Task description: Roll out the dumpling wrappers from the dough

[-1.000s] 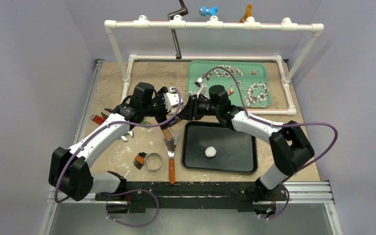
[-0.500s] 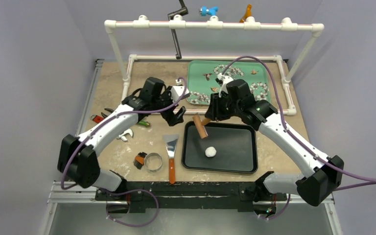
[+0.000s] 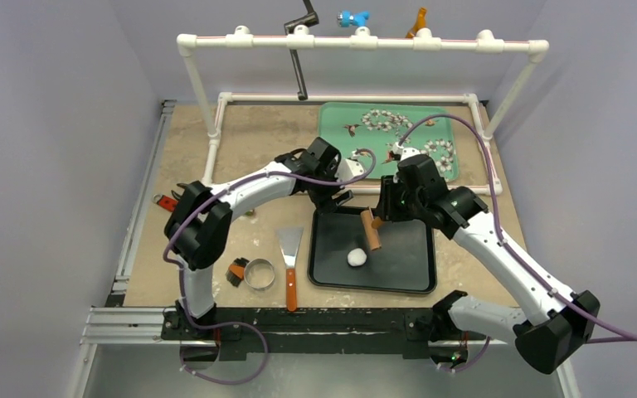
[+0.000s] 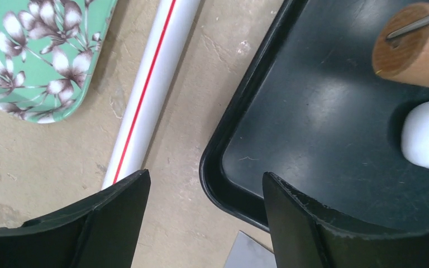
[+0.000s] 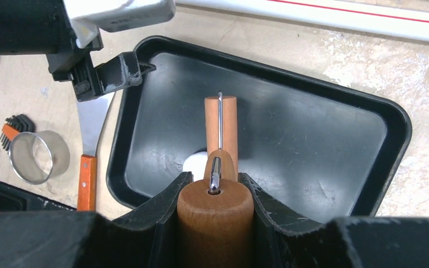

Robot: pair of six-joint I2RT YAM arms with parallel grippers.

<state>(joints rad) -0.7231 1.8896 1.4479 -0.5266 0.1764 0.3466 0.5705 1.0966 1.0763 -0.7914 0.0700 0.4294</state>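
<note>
Top external view: black rectangular tray (image 3: 402, 253) on counter (image 3: 249, 149) holds one white rounded dough lump (image 3: 357, 258), left of centre; smooth, ball-shaped, not flattened. Wooden rolling pin (image 3: 371, 230) tilted just behind lump; contact unclear. Right gripper (image 5: 215, 192) jaws clamped on pin handle. Left gripper (image 4: 204, 190) jaws wide, empty, over tray's far-left corner. Green flower-printed tray (image 3: 336, 133) behind.

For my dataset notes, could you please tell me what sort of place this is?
Most likely a robotics lab bench staged as a dough-rolling station: a white PVC pipe frame stands on the table, and a black tray holds a dough ball near a wooden rolling pin.
</note>
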